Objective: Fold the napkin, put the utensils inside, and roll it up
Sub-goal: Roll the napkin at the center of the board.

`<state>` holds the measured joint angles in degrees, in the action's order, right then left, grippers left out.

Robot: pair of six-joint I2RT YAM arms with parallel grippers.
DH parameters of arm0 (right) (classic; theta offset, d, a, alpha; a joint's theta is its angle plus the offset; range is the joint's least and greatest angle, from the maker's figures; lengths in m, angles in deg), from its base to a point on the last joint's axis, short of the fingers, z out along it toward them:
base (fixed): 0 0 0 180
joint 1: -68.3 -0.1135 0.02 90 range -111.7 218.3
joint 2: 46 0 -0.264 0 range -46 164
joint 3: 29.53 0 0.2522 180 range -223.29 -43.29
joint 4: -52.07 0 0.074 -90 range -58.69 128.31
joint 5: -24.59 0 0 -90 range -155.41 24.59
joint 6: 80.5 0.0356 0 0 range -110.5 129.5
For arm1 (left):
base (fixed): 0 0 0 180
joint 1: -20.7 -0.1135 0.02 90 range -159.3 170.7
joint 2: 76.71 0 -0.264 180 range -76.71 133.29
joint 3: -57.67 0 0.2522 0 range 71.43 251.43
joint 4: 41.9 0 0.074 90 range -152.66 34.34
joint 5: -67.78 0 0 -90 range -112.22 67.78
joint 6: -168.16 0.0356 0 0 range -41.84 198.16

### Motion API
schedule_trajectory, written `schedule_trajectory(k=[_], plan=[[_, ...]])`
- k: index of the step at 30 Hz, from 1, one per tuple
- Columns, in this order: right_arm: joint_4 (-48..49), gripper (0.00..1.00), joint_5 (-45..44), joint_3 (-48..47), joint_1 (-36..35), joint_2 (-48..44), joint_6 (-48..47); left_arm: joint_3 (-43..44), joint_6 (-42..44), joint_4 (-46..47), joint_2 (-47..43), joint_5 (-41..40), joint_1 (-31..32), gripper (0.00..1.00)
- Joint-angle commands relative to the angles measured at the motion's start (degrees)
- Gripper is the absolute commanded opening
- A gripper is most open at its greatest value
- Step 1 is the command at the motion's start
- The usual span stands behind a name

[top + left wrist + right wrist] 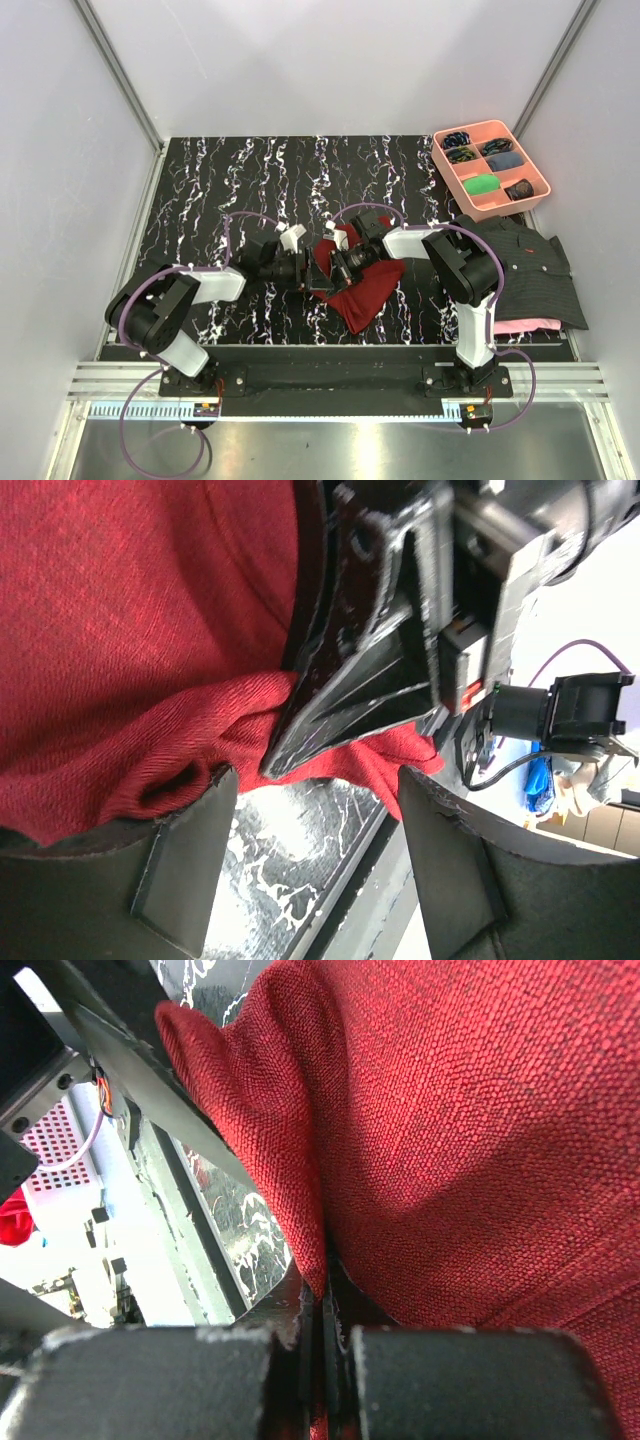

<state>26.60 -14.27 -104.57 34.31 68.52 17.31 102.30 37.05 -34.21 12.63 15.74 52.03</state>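
Note:
The dark red napkin (368, 292) lies crumpled on the black marbled table (240, 180), between the two arms. My right gripper (336, 268) is shut on a fold of the napkin (430, 1110), and the cloth is pinched between its closed jaws (324, 1352). My left gripper (308, 272) faces it from the left. Its jaws (315, 855) are open with only bare table between them, just below the edge of the napkin (130, 630). The right gripper's fingers (350, 705) show there, clamped on the cloth. The fork and spoon are out of view.
A pink compartment tray (448, 170) holding small items stands at the back right. A dark striped shirt (530, 262) lies over a pink cloth (525, 326) at the right edge. The table's front rail (330, 350) runs just in front of the napkin.

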Motion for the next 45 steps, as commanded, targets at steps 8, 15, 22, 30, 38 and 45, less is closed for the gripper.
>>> schedule_trajectory(k=[8,15,22,30,38,45], plan=[[-1.4,0.00,-2.9,1.2,0.2,2.1,-0.9,0.1,-1.5,11.7,2.5,-1.8,-3.1,0.70],[-1.4,0.00,-3.5,1.2,0.2,2.1,-0.9,-0.6,-2.0,16.3,6.0,-1.9,-3.4,0.70],[-1.3,0.21,-6.6,1.9,0.1,-0.7,0.3,-1.2,0.8,8.2,5.8,-4.6,-4.4,0.69],[-1.7,0.57,-14.6,6.1,0.1,-11.3,2.5,-1.6,0.1,9.0,8.2,-3.0,-5.6,0.68],[-2.4,0.67,-21.6,12.3,0.1,-22.6,2.9,-1.0,-0.2,11.1,10.2,-1.2,-5.6,0.68],[-3.7,0.70,-23.7,13.7,-0.3,-27.9,4.7,-0.8,-1.2,11.9,9.0,0.5,-5.6,0.68]])
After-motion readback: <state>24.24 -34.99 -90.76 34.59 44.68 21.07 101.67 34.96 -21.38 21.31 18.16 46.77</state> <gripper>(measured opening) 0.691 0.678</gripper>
